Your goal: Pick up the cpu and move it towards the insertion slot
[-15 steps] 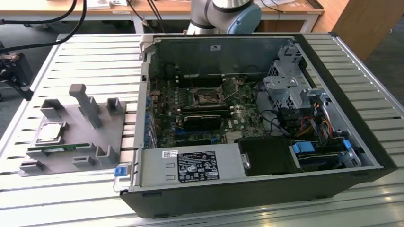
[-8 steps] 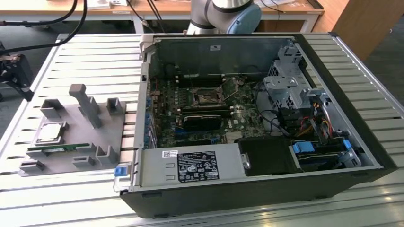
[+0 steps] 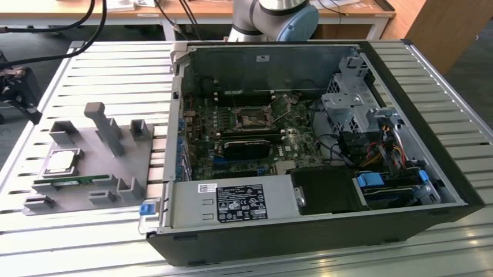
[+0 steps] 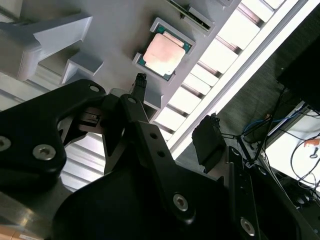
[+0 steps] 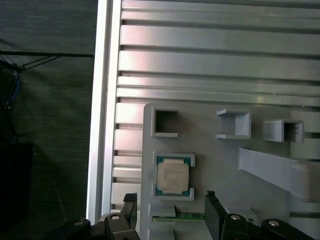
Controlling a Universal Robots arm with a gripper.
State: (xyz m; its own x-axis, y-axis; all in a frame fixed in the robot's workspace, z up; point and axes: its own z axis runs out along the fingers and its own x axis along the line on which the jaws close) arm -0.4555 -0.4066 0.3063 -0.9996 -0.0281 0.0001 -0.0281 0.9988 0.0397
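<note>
At the exterior view's left, the cpu (image 3: pixel 61 162) lies flat in a grey tray (image 3: pixel 85 138) recess on the slatted counter (image 3: pixel 115 75). In the first wrist view the hand (image 5: pixel 170 200) hangs above it, fingers (image 5: pixel 212 207) spread and empty, with the chip just beyond their gap. The insertion slot (image 3: pixel 252 118) sits well to the right, inside the computer case (image 3: pixel 308 242).

One cpu (image 3: pixel 62 162) is counted, along with one memory stick (image 3: pixel 71 182) and one grey tray (image 3: pixel 73 197). One open computer case (image 3: pixel 308 231) is counted on the one counter (image 3: pixel 115 75), with one insertion slot (image 3: pixel 253 118). One robot arm (image 3: pixel 273 17) is seen. One claw (image 5: pixel 170 196) is counted, with two fingers (image 5: pixel 214 210).
</note>
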